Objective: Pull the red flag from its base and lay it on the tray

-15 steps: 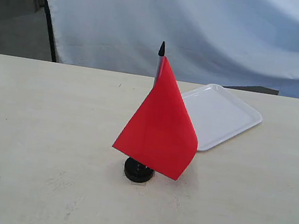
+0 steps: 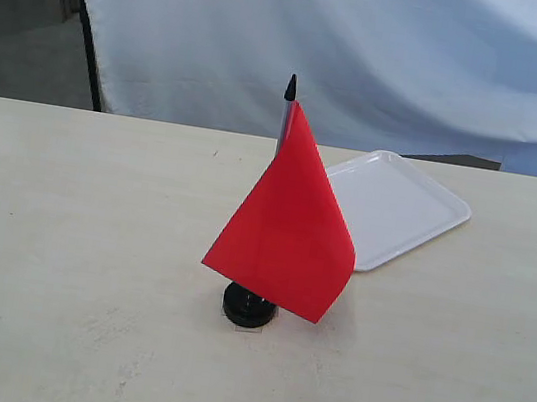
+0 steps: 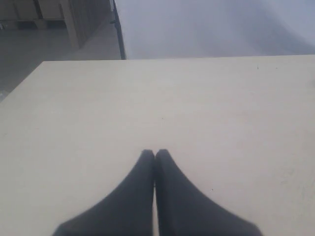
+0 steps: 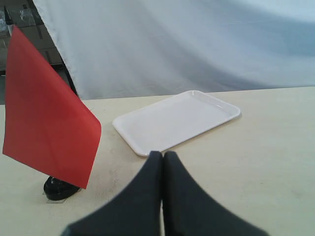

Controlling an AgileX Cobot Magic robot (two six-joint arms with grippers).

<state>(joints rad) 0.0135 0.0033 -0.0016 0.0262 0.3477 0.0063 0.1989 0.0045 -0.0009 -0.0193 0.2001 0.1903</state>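
Observation:
The red flag (image 2: 288, 226) stands upright in its round black base (image 2: 249, 306) near the middle of the table, its black pointed tip (image 2: 291, 87) at the top. Behind it to the right lies the white tray (image 2: 399, 205), with nothing on it. The right wrist view shows the red flag (image 4: 47, 113), the base (image 4: 59, 189) and the tray (image 4: 174, 120) ahead of my right gripper (image 4: 163, 155), which is shut on nothing and well short of them. My left gripper (image 3: 155, 153) is shut over bare table. Neither gripper appears in the exterior view.
A pale cloth backdrop (image 2: 353, 42) hangs behind the table's far edge (image 2: 109, 115). A dark pole (image 2: 90, 43) stands at the backdrop's left side. The light table (image 3: 197, 108) stretches ahead of the left gripper.

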